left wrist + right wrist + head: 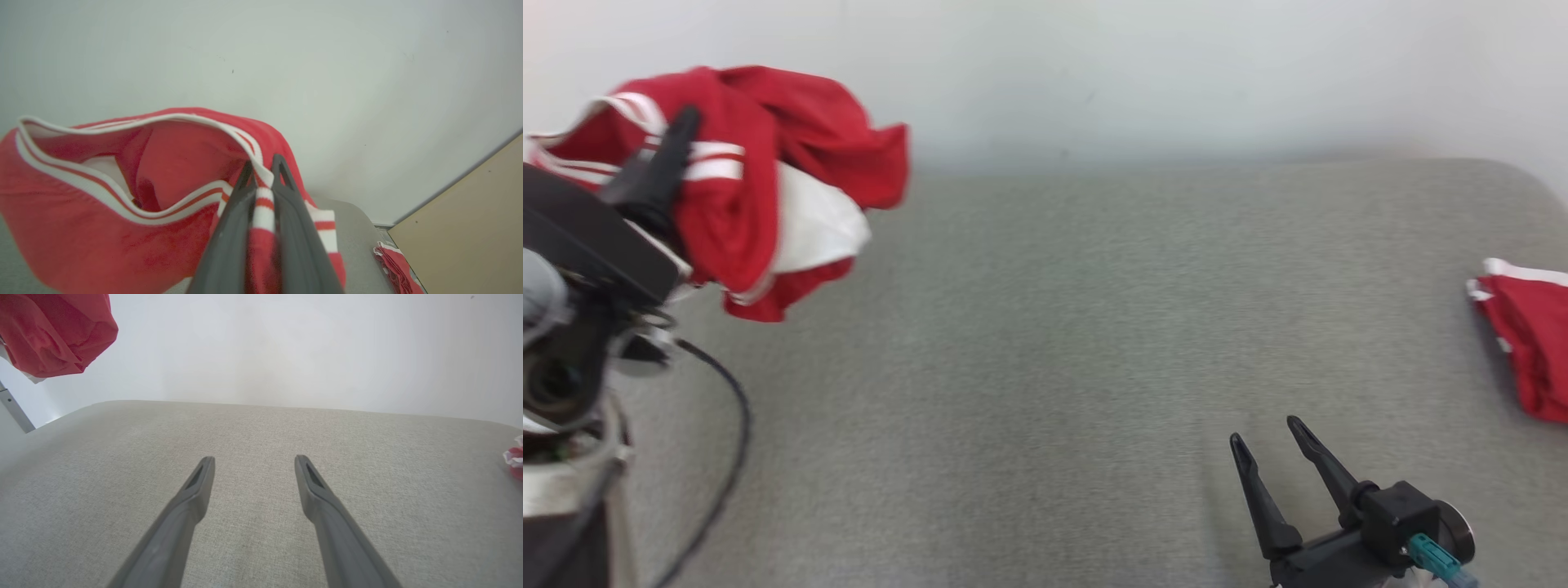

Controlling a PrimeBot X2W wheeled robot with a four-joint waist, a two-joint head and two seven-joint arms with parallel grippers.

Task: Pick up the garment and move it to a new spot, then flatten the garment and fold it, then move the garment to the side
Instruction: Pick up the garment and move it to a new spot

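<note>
Head view: garment (768, 163), red with white stripes and a white inner patch, sits bunched at the upper left of the frame, gripped by the left gripper (682, 126). One dark finger lies across the striped band. A black cable (731, 425) loops down from that arm at lower left. The grey fabric table top (1054, 327) spans the middle of the frame, with a pale wall (1176, 73) behind it. Right gripper (1264, 431) is at lower right, low over the table top, jaws spread wide with nothing between them; there is a teal connector (1433, 559) on its body. Another red cloth (1531, 351) with white trim lies on the table top at the right edge, well apart from both grippers. Left wrist view: both fingers are nearly together at bottom centre, clamped on the white-and-red striped hem, which runs up between them. The rest of the garment balloons out to the left, mostly in front of the wall. The other red cloth is at lower right, looking layered, next to a tan panel (470, 228). Right wrist view: the fingers are far apart at bottom centre, with bare table top between and beyond the tips. The garment is at the upper left corner against the wall, above the table top. A bit of the other red cloth shows at the right edge.
</note>
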